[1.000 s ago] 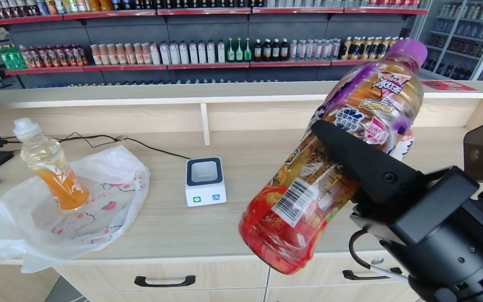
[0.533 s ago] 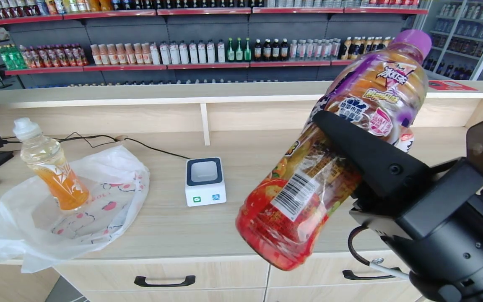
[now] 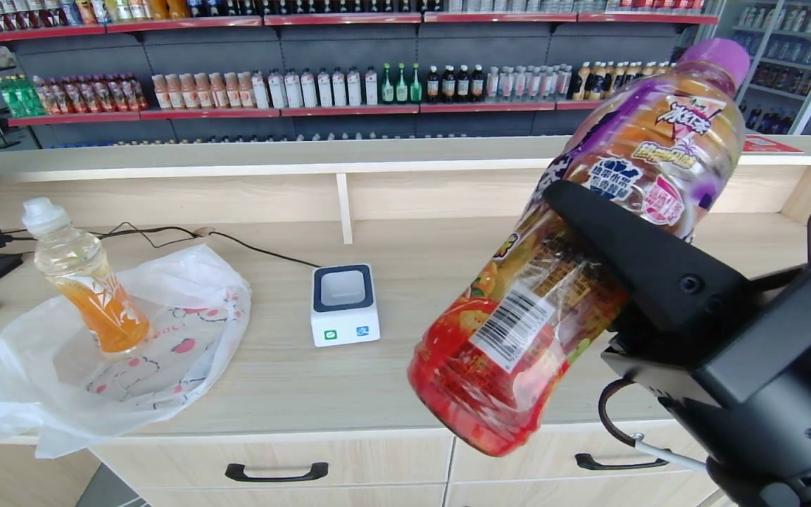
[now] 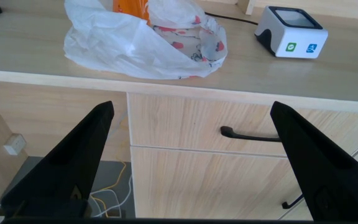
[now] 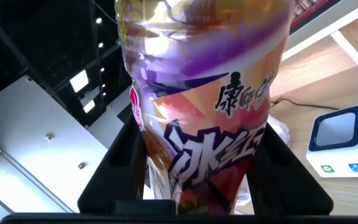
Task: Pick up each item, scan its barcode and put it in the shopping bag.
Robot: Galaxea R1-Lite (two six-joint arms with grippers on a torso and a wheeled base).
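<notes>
Clamping down on the middle of the drink bottle (image 3: 518,352), the right gripper (image 3: 620,218) has one black finger lying across the label and the other behind it. The right wrist view shows both fingers pressed against the bottle's sides. That mid-body hold looks like the right place, since it sits close to the balance point and leaves the barcode (image 3: 511,327) uncovered just below the finger.

The bottle hangs in the air over the front right part of the counter (image 3: 377,380), touching nothing else. It looks nearly full, so reckon on real weight. The walls are probably thin plastic that gives under a squeeze, and the film label is likely slick, so it could slide if tipped further.

Its long axis runs on a slant. The purple cap (image 3: 715,56) points up and toward the back right, and the red base dips toward the counter's front edge. The barcode faces up and toward the robot, not down at the scanner (image 3: 344,304), which sits mid-counter, well apart.

Farther along, the shopping bag (image 3: 117,352) lies crumpled at the front left corner, with an orange bottle (image 3: 85,282) standing on it. The left gripper (image 4: 191,174) hangs below the front edge, fingers spread wide, empty.
</notes>
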